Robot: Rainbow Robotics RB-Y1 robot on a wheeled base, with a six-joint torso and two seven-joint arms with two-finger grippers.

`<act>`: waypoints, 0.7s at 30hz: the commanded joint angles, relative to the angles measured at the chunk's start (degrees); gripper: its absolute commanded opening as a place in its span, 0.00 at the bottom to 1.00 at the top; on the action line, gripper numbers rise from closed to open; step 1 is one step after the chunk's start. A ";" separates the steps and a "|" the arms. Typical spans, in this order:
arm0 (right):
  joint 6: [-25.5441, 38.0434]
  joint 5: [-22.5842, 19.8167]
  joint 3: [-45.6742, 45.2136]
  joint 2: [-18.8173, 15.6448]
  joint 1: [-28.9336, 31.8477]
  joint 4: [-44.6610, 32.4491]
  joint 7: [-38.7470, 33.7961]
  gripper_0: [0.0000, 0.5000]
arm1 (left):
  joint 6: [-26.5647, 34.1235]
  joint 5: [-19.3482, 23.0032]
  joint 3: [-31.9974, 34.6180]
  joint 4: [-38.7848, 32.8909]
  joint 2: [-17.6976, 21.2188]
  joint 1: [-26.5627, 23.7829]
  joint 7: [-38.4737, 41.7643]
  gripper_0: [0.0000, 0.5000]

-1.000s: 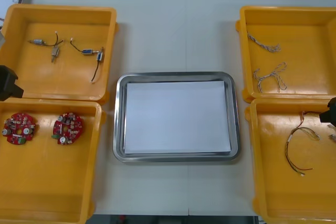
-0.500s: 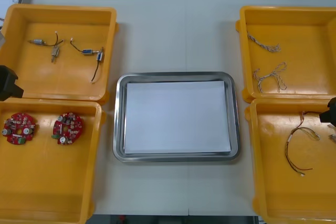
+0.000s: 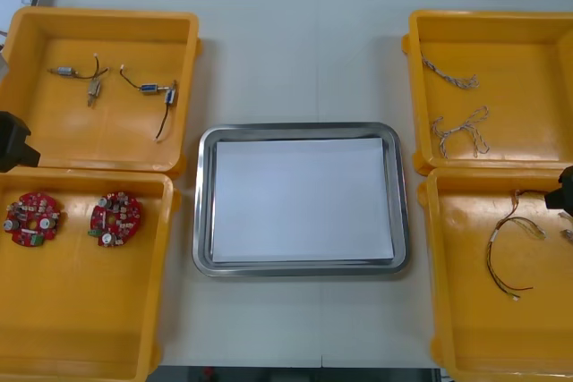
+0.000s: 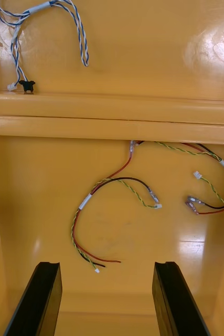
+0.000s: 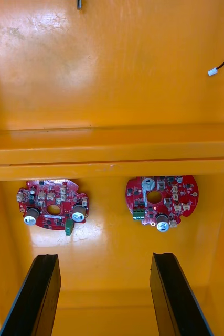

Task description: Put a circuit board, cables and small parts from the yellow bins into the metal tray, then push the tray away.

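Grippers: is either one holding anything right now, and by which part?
Nothing is held. The left gripper hangs open over the circuit boards, the right gripper open over the red and yellow cables.

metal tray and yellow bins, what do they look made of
Metal tray: likely steel or aluminium, judging by its shiny grey rim. A matte white sheet, maybe paper, lines its floor. Yellow bins: probably moulded plastic, glossy with soft highlights and rounded corners. Left gripper and right gripper each hover open over a near bin.
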 commanded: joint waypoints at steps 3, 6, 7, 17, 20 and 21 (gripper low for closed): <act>0.18 -0.05 -1.57 -2.23 -1.22 -0.24 0.83 1.00 | 0.38 -0.48 1.70 -0.22 -0.50 1.07 -1.71 1.00; 0.18 -0.05 -1.57 -2.23 -1.22 -0.24 0.83 1.00 | 0.38 -0.48 1.70 -0.22 -0.50 1.07 -1.71 1.00; 0.18 -0.05 -1.57 -2.23 -1.22 -0.24 0.83 1.00 | 0.38 -0.48 1.70 -0.22 -0.50 1.07 -1.71 1.00; 0.18 -0.05 -1.57 -2.23 -1.22 -0.24 0.83 1.00 | 0.38 -0.48 1.70 -0.22 -0.50 1.07 -1.71 1.00; 0.18 -0.05 -1.57 -2.23 -1.22 -0.24 0.83 1.00 | 0.38 -0.48 1.70 -0.22 -0.50 1.07 -1.71 1.00; 0.18 -0.05 -1.57 -2.23 -1.22 -0.24 0.83 1.00 | 0.38 -0.48 1.70 -0.22 -0.50 1.07 -1.71 1.00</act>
